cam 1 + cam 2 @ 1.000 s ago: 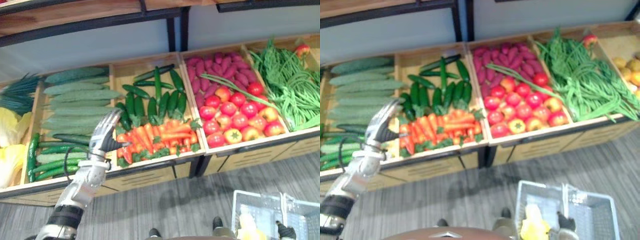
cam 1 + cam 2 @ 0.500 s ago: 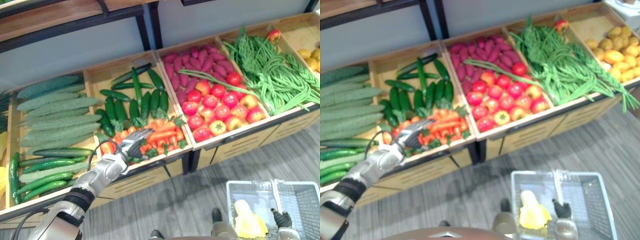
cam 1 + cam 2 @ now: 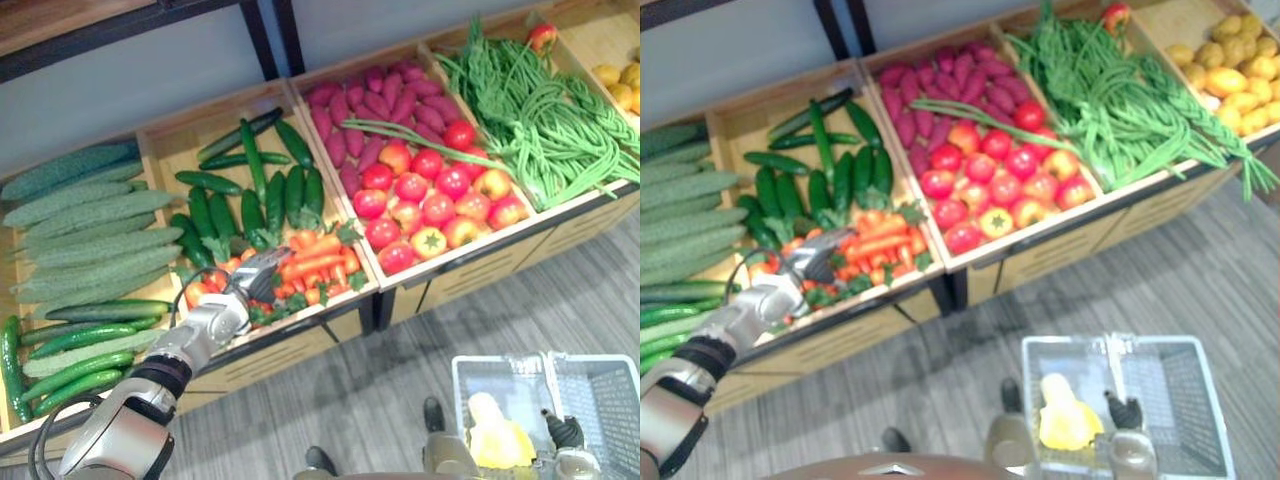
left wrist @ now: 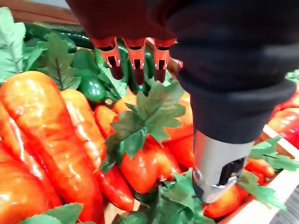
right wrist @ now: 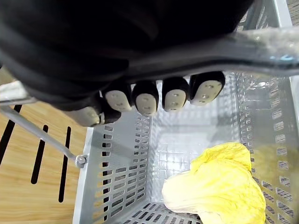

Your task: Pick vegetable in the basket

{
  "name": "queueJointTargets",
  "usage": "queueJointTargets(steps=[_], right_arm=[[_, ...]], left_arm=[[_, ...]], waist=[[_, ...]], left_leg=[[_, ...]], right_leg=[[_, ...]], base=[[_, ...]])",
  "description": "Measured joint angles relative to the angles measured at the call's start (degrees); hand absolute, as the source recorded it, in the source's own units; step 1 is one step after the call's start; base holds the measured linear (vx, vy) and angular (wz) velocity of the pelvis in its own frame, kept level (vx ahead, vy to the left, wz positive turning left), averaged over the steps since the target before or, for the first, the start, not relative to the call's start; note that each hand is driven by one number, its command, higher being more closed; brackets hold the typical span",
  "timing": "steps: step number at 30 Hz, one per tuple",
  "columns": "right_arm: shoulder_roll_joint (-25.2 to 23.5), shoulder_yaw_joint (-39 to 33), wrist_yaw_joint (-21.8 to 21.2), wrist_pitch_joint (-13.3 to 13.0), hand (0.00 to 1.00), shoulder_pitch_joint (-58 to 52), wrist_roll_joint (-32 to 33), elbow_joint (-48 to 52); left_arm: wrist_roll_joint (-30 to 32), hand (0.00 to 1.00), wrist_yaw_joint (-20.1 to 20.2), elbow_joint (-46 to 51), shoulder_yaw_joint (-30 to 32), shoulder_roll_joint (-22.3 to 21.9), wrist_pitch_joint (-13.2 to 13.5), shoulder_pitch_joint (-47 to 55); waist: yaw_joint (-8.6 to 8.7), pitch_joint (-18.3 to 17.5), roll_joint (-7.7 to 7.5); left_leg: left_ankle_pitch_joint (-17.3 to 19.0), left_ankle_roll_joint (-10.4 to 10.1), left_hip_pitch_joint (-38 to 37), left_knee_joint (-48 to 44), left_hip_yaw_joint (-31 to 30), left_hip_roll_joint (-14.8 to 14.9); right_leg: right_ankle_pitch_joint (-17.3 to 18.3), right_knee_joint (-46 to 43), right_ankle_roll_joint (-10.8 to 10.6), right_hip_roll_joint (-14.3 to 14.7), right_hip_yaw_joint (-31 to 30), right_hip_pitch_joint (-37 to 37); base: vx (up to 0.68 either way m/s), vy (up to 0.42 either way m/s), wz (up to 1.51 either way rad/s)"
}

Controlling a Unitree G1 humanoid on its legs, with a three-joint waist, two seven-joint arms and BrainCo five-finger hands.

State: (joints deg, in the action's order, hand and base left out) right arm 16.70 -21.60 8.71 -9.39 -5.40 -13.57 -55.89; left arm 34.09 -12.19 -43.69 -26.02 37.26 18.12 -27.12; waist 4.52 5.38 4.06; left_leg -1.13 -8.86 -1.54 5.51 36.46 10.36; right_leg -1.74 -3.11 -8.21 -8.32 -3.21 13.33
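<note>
Orange carrots (image 3: pixel 318 262) with green leaves lie at the front of a wooden crate (image 3: pixel 300 328). My left hand (image 3: pixel 255 282) reaches over them, its straight fingers (image 4: pixel 135 56) just above the carrots (image 4: pixel 42 135) and the thumb (image 4: pixel 217 172) apart; it is open and holds nothing. My right hand (image 5: pixel 145 100) is curled round the grey handle (image 5: pixel 243 46) of a grey mesh basket (image 3: pixel 600 395) at the lower right. A yellow leafy vegetable (image 3: pixel 495 440) lies in the basket.
Dark green cucumbers (image 3: pixel 260 195) fill the back of the carrot crate. Pale bumpy cucumbers (image 3: pixel 95 235) lie to the left. Purple sweet potatoes (image 3: pixel 365 100), tomatoes (image 3: pixel 430 200), green beans (image 3: pixel 545 110) and yellow produce (image 3: pixel 1225 70) lie to the right. Grey floor (image 3: pixel 400 350) runs below.
The camera has shifted. My left hand has moved right and down from beside the cucumber crate to the carrots. The right hand stays on the basket handle.
</note>
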Motion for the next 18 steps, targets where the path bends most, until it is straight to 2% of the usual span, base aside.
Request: queueJointTargets(steps=[3,7,18], right_arm=[[0.12,-0.02,0.00,0.00,1.00,0.48,0.01,0.29],[0.14,-0.06,0.00,0.23,1.00,0.80,0.03,1.04],[0.10,-0.08,0.24,0.40,1.00,3.07,0.10,1.29]], left_arm=[[0.69,0.00,-0.98,-0.08,0.80,-0.09,-0.85,-0.28],[0.96,0.00,-1.27,-2.18,1.75,-2.29,-2.07,-3.28],[0.96,0.00,-2.72,-2.18,1.83,-5.20,-2.09,-9.09]], waist=[[-0.02,0.27,-0.02],[0.03,1.32,0.08],[0.19,4.02,-0.53]], left_leg=[[-0.09,0.03,0.95,0.00,0.30,-0.09],[-0.22,0.05,1.60,0.02,0.28,0.29],[-0.49,-0.02,3.27,0.00,0.64,0.59]], right_leg=[[-0.33,-0.02,-0.08,-0.01,-0.39,1.21],[-0.44,-0.02,-0.15,0.09,-0.67,1.73],[-1.35,-0.11,-0.64,1.01,-3.78,3.93]], base=[[-0.04,-0.043,-0.07],[-0.01,-0.041,0.00],[0.02,-0.013,-0.02]])
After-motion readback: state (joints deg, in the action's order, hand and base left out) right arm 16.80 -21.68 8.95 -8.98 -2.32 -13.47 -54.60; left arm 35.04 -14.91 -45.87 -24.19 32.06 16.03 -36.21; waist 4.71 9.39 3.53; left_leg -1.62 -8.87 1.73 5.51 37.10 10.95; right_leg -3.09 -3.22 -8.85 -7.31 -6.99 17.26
